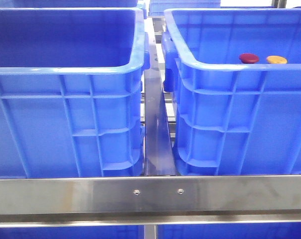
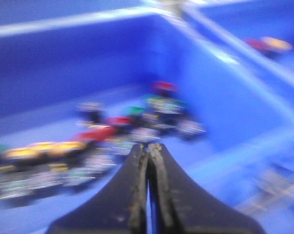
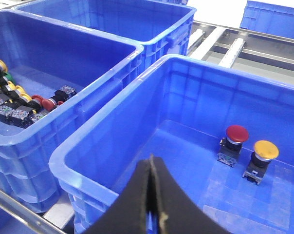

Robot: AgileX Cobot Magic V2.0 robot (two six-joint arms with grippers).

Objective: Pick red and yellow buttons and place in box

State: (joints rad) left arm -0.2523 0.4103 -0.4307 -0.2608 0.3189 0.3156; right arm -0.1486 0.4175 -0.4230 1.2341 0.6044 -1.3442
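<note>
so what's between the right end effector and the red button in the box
Only bare blue floor of the box lies between the right end effector and the red button, seen in the right wrist view.

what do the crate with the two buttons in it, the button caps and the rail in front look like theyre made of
The right crate looks like moulded plastic: even bright blue, ribbed walls, soft sheen on the rolled rim. The red cap and yellow cap seem smooth glossy plastic with domed highlights, on darker bases whose material I cannot tell. The front rail looks like brushed metal, probably steel or aluminium: grey, streaky reflections, two screw heads.
</note>
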